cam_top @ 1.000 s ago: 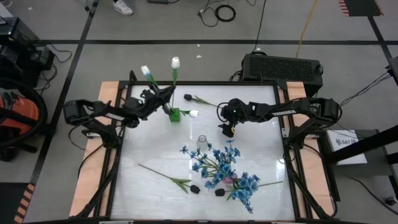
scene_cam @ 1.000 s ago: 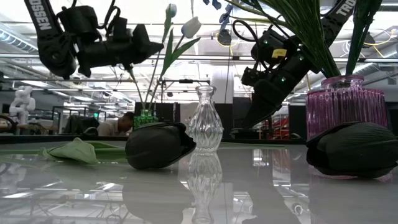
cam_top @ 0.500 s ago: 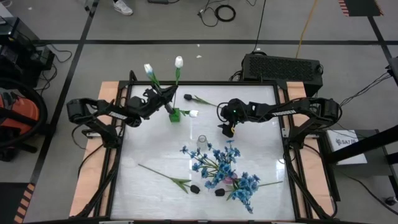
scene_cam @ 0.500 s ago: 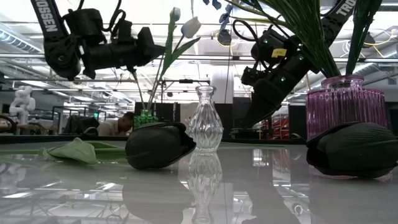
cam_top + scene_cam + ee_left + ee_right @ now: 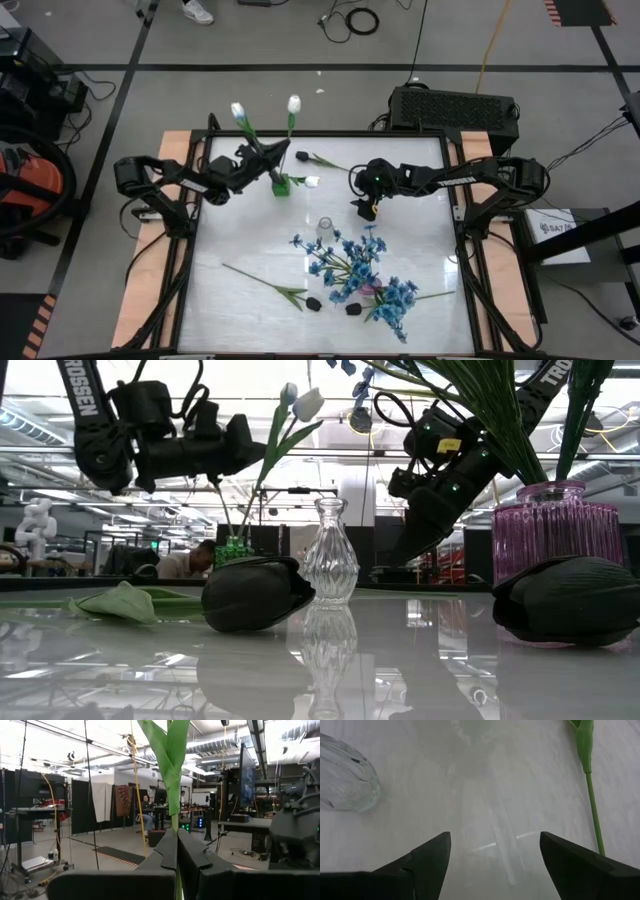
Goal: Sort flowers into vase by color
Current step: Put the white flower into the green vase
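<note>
Left gripper jaws clenched on white tulip stem over small green vase. Right gripper released, idle mid-worktop. Blue sprays in purple vase; black tulip buds unsorted.

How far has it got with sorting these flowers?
Blue sprays already fill the purple vase, and white tulips stand in the green vase. The left gripper has its jaws shut on a tulip stem there. The right gripper waits, open. Black tulips lie loose; the clear vase is empty.
</note>
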Robot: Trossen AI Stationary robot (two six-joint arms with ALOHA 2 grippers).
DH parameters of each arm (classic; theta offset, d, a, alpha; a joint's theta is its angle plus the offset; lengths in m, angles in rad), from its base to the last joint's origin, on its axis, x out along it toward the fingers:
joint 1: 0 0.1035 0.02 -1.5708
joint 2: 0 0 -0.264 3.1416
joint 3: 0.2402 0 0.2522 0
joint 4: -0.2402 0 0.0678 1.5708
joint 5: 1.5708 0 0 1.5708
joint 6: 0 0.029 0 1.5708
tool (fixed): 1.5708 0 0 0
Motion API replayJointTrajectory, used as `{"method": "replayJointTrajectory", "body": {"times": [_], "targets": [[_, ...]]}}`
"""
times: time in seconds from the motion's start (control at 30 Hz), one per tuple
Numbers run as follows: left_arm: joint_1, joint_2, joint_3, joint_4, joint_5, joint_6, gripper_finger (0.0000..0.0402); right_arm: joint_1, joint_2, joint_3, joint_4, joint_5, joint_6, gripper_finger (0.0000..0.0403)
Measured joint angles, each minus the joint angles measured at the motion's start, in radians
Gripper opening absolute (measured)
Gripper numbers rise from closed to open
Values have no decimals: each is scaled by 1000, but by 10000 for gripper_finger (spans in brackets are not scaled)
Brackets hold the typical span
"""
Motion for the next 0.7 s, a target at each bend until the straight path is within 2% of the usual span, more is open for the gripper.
{"method": "replayJointTrajectory", "body": {"times": [0.3,0.7], "targets": [[0,0,-51,-9,0,-5,3,21,0,0,-1,0,18,297],[0,0,-94,-12,-4,-9,55,33,0,0,-1,0,26,297]]}}
